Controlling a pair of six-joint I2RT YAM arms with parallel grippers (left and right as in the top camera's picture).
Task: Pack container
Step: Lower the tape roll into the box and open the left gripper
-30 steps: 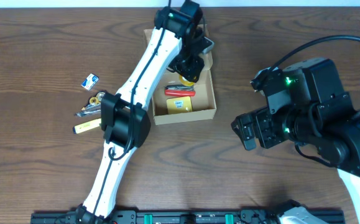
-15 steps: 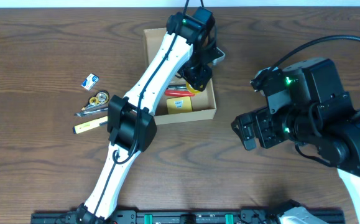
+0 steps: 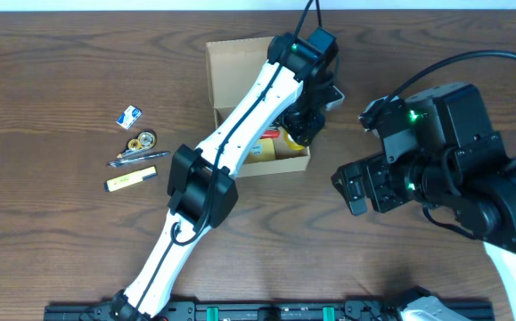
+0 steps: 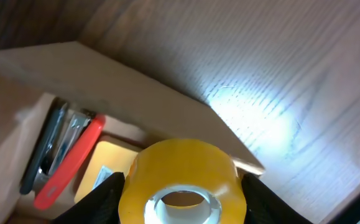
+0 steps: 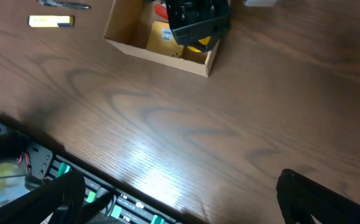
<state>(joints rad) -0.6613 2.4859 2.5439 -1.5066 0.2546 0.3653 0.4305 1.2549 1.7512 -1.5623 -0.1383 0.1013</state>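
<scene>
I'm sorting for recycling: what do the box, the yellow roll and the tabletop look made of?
The box: matte tan cardboard, plain cut edges. The yellow roll: probably plastic tape, smooth and glossy around a pale core. The tabletop: dark wood or wood-look laminate; grain lines, semi-gloss glare.

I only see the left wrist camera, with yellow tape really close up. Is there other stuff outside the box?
Observer: Yes. A yellow marker and a few small bits lie on the table, left of the box.
Operator: Where's the other arm?
Observer: The right gripper hangs open and empty, right of the box, apart from the left gripper holding your tape.
</scene>
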